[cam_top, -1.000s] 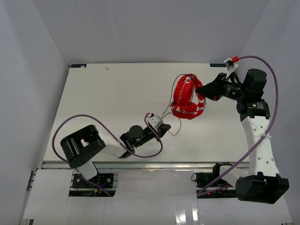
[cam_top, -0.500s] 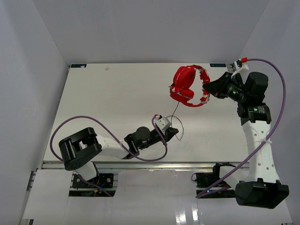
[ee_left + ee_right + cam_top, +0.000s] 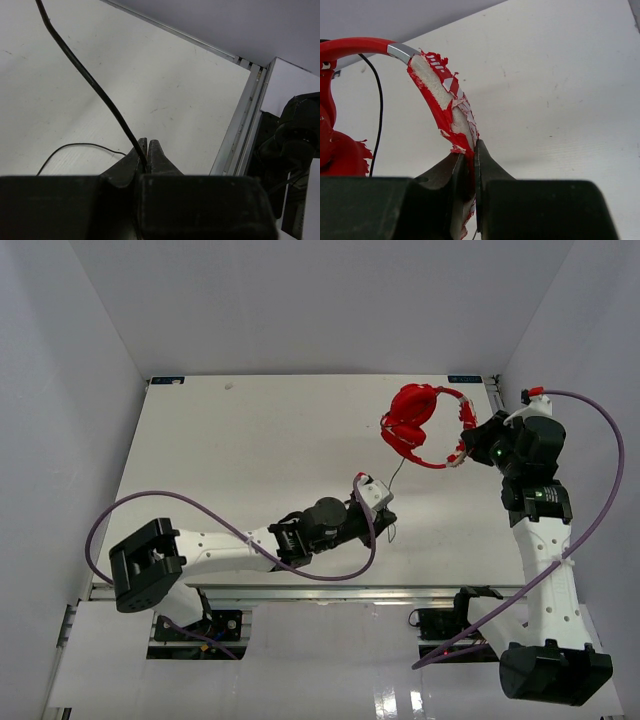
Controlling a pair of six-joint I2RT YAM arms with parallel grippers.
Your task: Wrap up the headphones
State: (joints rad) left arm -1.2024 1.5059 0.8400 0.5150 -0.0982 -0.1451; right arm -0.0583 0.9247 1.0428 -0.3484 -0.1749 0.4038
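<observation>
The red headphones (image 3: 412,417) hang in the air over the table's far right, ear cups folded together. My right gripper (image 3: 466,445) is shut on the worn, peeling headband (image 3: 442,100), as the right wrist view shows. The thin dark cord (image 3: 396,478) runs down from the ear cups to my left gripper (image 3: 388,524), which is shut on it low over the table's near middle. In the left wrist view the cord (image 3: 87,77) rises taut from the closed jaws, and a slack loop (image 3: 75,146) lies on the table.
The white table (image 3: 250,450) has a metal rail (image 3: 300,590) along its near edge. Purple robot cables (image 3: 200,505) arc from both arms. Grey walls stand on three sides. The right arm's base (image 3: 295,145) shows past the table edge in the left wrist view.
My right gripper has lowered the headphones and carried them right. My left gripper has moved up and right with the cord, which now runs straighter.
</observation>
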